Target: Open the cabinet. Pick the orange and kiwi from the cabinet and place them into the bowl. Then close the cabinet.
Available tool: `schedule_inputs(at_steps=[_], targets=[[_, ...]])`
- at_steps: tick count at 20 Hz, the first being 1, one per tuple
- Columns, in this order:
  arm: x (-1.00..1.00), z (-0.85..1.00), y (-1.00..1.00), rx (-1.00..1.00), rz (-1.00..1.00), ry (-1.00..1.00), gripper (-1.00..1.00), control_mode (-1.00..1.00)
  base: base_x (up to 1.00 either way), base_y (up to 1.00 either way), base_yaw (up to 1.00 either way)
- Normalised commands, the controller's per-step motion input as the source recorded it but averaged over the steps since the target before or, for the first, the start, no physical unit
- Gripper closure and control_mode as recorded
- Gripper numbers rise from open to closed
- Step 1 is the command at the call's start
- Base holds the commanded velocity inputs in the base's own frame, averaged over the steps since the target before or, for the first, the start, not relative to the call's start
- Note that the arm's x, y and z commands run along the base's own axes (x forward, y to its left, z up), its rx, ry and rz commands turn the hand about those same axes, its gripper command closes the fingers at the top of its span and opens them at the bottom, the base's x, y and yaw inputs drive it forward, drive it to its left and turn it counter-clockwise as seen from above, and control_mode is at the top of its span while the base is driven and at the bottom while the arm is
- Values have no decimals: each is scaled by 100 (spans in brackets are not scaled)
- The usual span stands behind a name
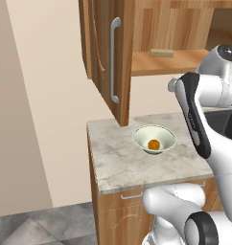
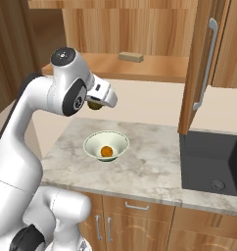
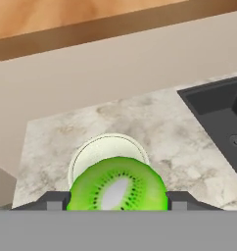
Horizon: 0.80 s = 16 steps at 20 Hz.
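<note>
One fruit, the orange [image 1: 154,143], sits in the glossy flared bowl [image 1: 167,135] mid-counter [image 1: 108,158], left base view. Right base view: gripper [image 2: 95,104] hangs above the bowl's back-left rim. Hand view: fingers [image 3: 54,201] pinch the green seeded kiwi [image 3: 118,184]; bowl lies below, slightly ahead.

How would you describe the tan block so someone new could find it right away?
Look at the open wall cabinet above the marble counter. On its lower shelf lies the flat tan block, alone. Unlike the round orange in the bowl, it is rectangular and dull.
</note>
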Motion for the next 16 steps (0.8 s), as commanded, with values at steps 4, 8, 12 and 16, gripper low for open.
schedule_inputs(at_steps=[4, 8, 12, 16], targets=[[0, -33, 27, 0, 1, 7, 100, -100, 0, 0, 0], [0, -32, 14, 0, 1, 5, 100, -100, 0, 0, 0], [5, -31, 0, 0, 0, 3, 100, -100, 0, 0, 0], [4, -32, 0, 0, 0, 4, 100, -100, 0, 0, 0]])
